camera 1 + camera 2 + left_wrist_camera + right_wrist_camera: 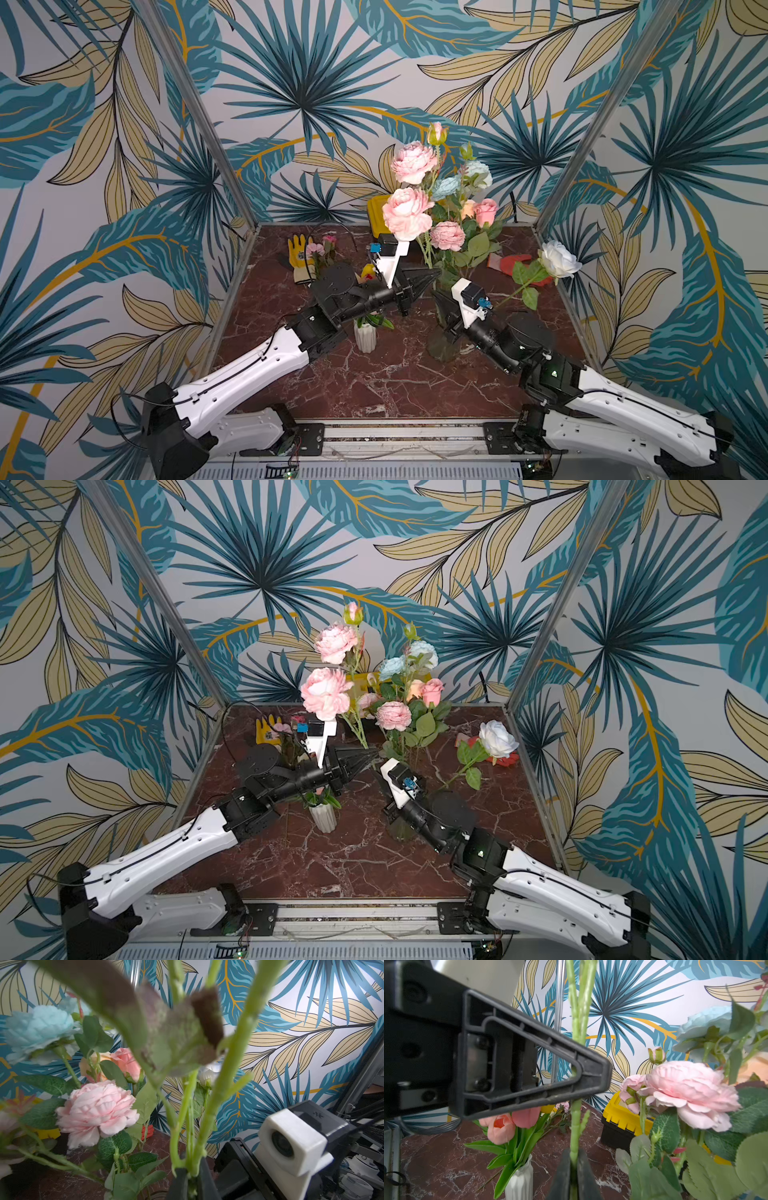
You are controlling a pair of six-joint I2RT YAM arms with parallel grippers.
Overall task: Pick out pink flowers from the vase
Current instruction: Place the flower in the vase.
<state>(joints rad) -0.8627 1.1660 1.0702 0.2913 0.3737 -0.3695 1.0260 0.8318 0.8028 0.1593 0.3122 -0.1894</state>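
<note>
Red-brown marble tabletop [374, 374] under leaf-print walls [291, 83]; we log the pink peonies [406, 214] towering over the glass vase [442, 349] at centre, their green stem [574, 1126] caught by both arms above it. Left gripper [192, 1180] pinches the stem, jaws pressed onto it; right gripper [573, 1169], lower on the same stem, has its jaws snug against either side. We see another pink peony [447, 235] and a pink rose [485, 211] beside them in the bunch.
</note>
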